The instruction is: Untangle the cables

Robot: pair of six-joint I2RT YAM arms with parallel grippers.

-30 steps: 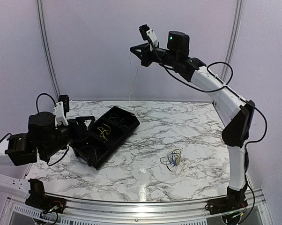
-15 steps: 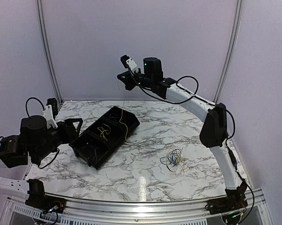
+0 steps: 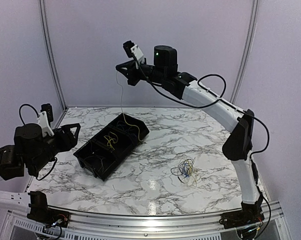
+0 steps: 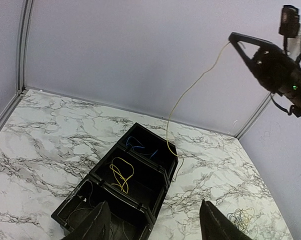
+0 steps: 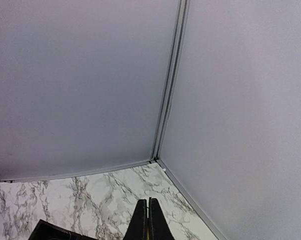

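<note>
The right tool [image 3: 117, 67] is clenched on one hair-thin yellow cable [image 3: 121, 97], which hangs in a long loose curve from high over the bench's [image 3: 215, 135] 11 o'clock side down to the far rim of the black bin [image 3: 110, 167]. A small tangle [image 3: 184, 170] of blue, yellow and dark loops lies at 4 o'clock. The left tool [image 4: 155, 225] hovers at 9 o'clock, released, jaws spread wide.

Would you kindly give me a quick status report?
Right claw shut on yellow wire, held high, tail at tray far end. Left claw open beside tray. Tangle on table, untouched.
</note>
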